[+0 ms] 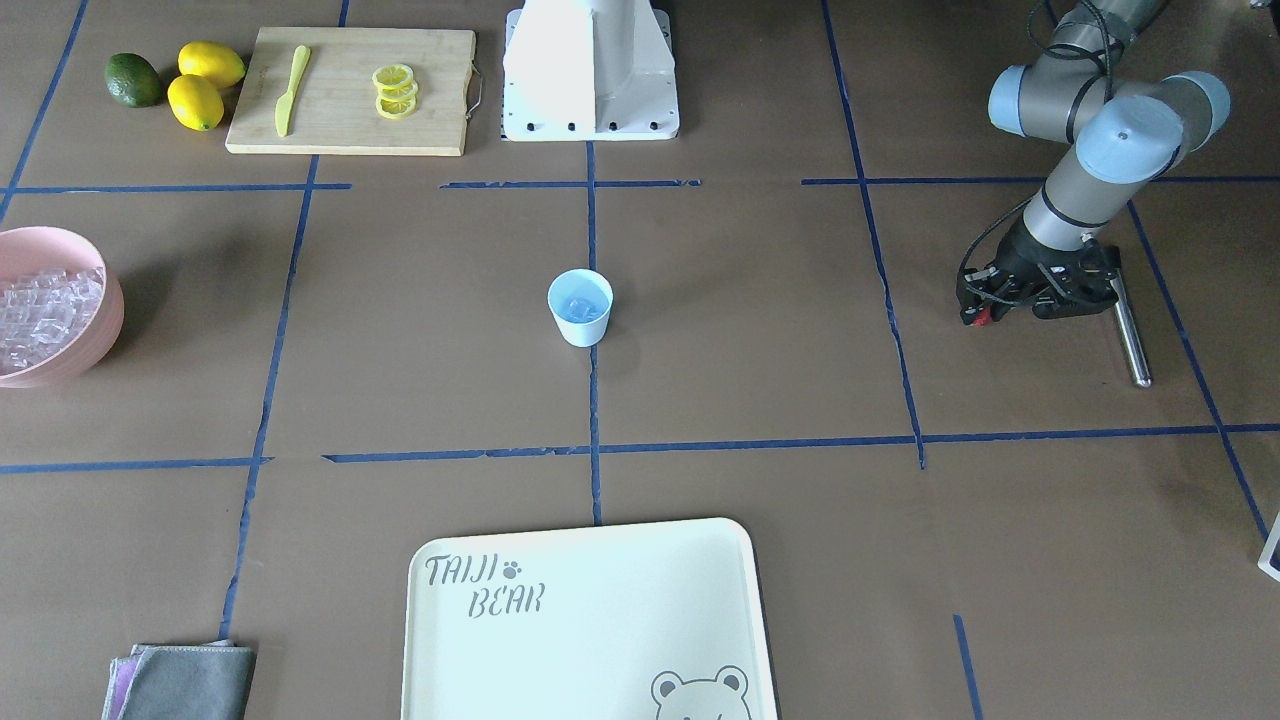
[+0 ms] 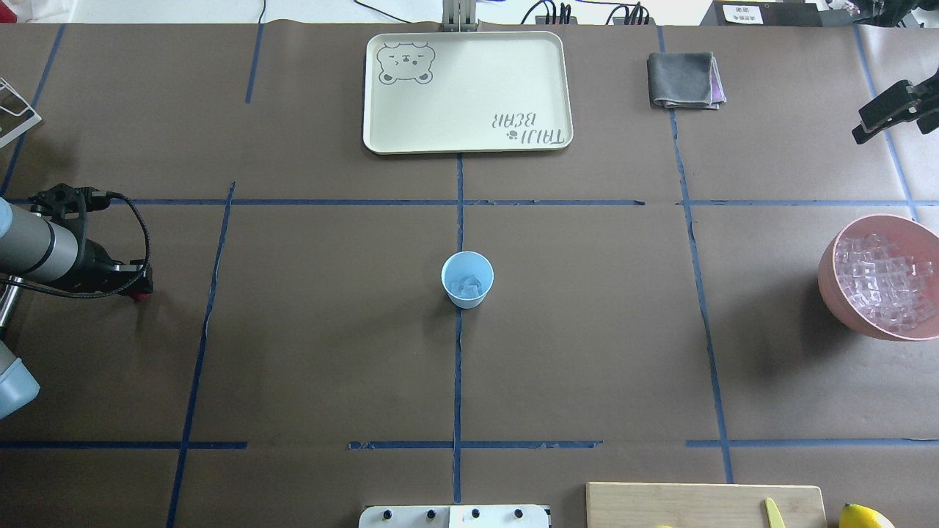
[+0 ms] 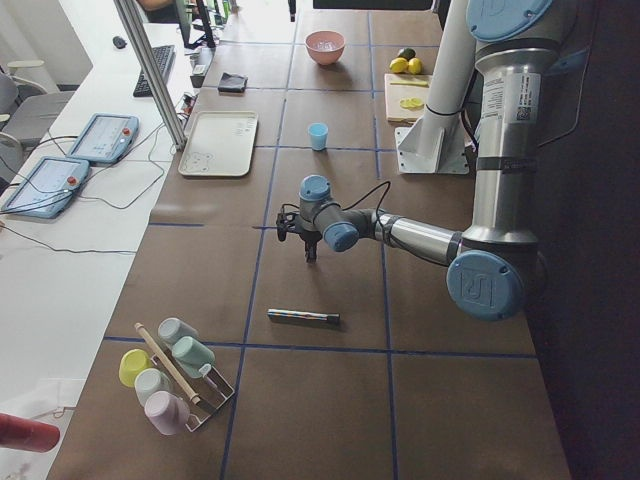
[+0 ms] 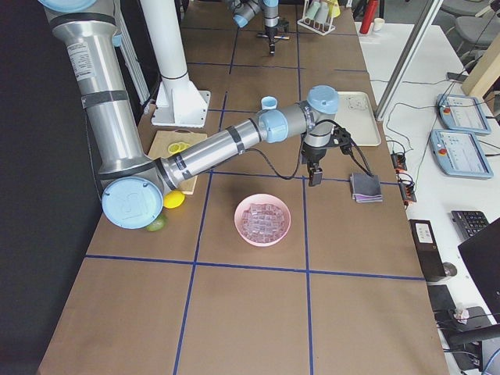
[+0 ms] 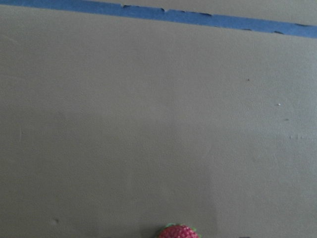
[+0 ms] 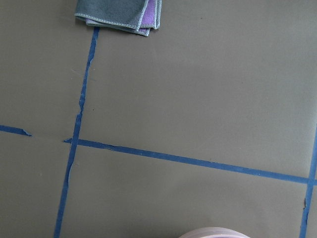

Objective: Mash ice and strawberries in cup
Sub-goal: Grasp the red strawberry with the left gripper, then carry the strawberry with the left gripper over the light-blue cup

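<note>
From across the desk [image 1: 760, 330], the cup [image 1: 583, 333] is standing upright near the middle, on a blue tape line [image 1: 593, 420], and is holding a few cubes of ice [image 1: 579, 306]. The pink bowl [image 1: 104, 335] at the desk's edge is carrying a heap of the same cubes. The left claw [image 1: 981, 312] is hanging well apart from the cup, toward the robot's left, with the strawberry [image 1: 978, 319] showing red at its tip, and a metal rod [image 1: 1131, 335] is lying just beside it. From overhead, the cup is sitting between the cream tray [image 2: 467, 143] and the robot's base, with its cubes showing inside. The left claw is closing on the strawberry. The right claw [image 2: 880, 117] is hovering past the bowl, and I cannot tell whether its fingers are apart or together. From the left end, the left claw is pointing down, close to the desk, with the rod lying nearer the camera and the cup standing far beyond. From the right end, the right claw is hanging between the ice-filled bowl and a folded grey cloth [image 4: 366, 187]. The left wrist camera is showing the strawberry peeking in at the bottom edge over bare desk. The right wrist camera is showing the cloth at the top and the bowl's rim at the bottom.
</note>
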{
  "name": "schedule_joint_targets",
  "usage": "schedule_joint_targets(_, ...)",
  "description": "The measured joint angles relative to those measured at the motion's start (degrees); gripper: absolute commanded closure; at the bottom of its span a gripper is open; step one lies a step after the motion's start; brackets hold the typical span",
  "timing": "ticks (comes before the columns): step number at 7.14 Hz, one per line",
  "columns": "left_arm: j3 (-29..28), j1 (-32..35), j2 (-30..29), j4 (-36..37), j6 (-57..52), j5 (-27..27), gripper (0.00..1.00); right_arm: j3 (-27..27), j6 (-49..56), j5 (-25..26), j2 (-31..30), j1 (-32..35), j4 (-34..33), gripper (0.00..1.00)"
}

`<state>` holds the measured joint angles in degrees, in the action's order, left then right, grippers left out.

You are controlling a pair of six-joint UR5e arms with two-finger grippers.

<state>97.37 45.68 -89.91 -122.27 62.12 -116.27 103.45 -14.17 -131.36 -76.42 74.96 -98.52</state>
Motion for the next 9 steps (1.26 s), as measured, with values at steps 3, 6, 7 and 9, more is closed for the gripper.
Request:
schedule_joint_targets(3,2.5,0.2,-0.4,2.1,-0.3,-1.9,1.00,-6.0,9.2,-4.5,-0.5,5.8,0.1,0.00)
schedule_joint_targets(6,10.1,0.6,-8.6,20.0,-0.1,-3.7,1.00,-11.7,18.9,-7.7,-5.3,11.3,3.4,0.00)
schedule_joint_targets(7,12.7,0.6,-14.4,29.2,0.2,-3.8,1.00,-13.0,19.2,-7.7,-7.6,11.9,7.8,0.00)
schedule_joint_targets(9,14.0,-0.8,-26.8,42.0,5.5,-4.0,1.00,-14.5,19.2,-7.2,-9.6,13.3,12.7,0.00)
